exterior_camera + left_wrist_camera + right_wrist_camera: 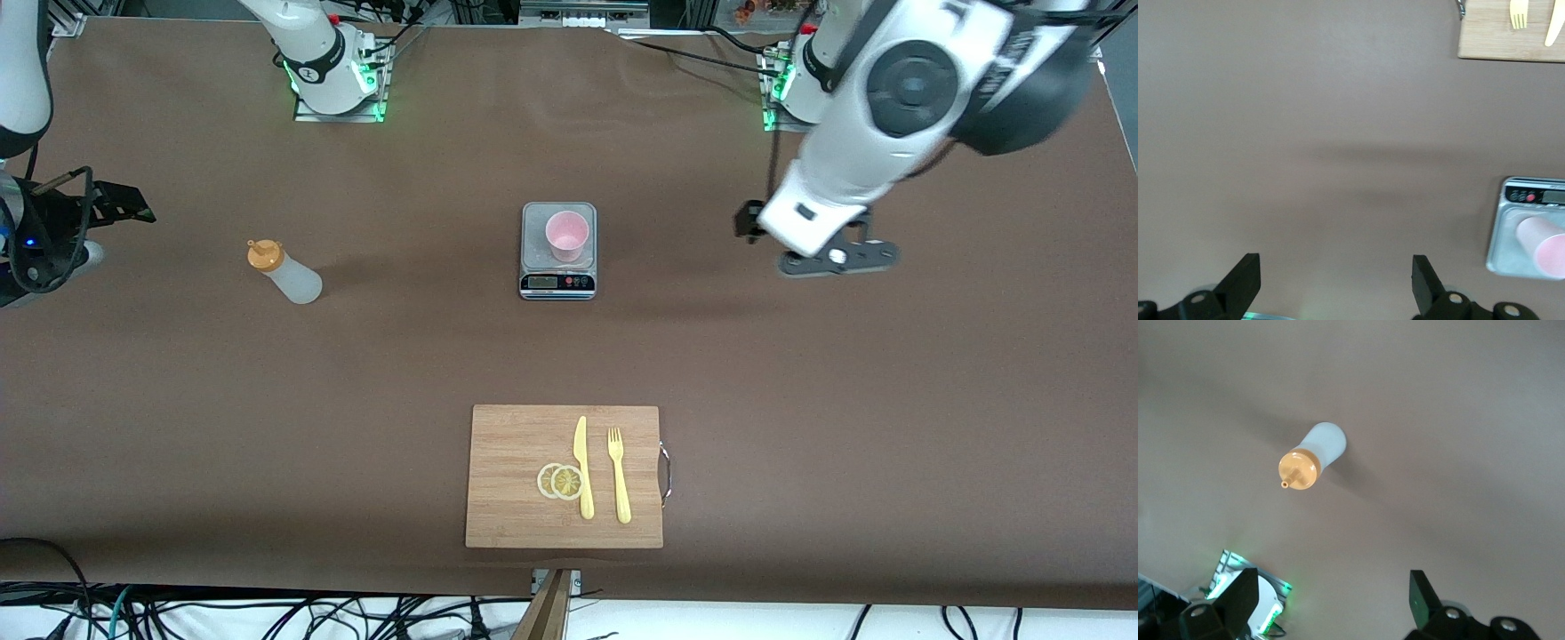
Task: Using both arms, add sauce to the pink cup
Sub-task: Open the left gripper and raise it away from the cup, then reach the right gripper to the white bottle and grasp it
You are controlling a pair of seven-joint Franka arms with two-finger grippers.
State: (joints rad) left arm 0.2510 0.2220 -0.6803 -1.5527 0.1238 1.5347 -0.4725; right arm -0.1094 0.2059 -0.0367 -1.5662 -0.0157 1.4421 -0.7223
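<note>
Both jaws gape empty, apart from sauce bottle (284, 271).

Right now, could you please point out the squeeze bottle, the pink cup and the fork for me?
squeeze bottle (292, 278), front view, on its whitish body.
pink cup (566, 236), front view, on its side wall.
fork (619, 484), front view, on its handle.

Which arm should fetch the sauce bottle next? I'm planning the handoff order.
The right arm. Its gripper hangs open at the bottle's end of the table, and its wrist view looks down on the standing bottle. The left gripper, also open, is over bare table nearer the pink cup on the scale.
</note>
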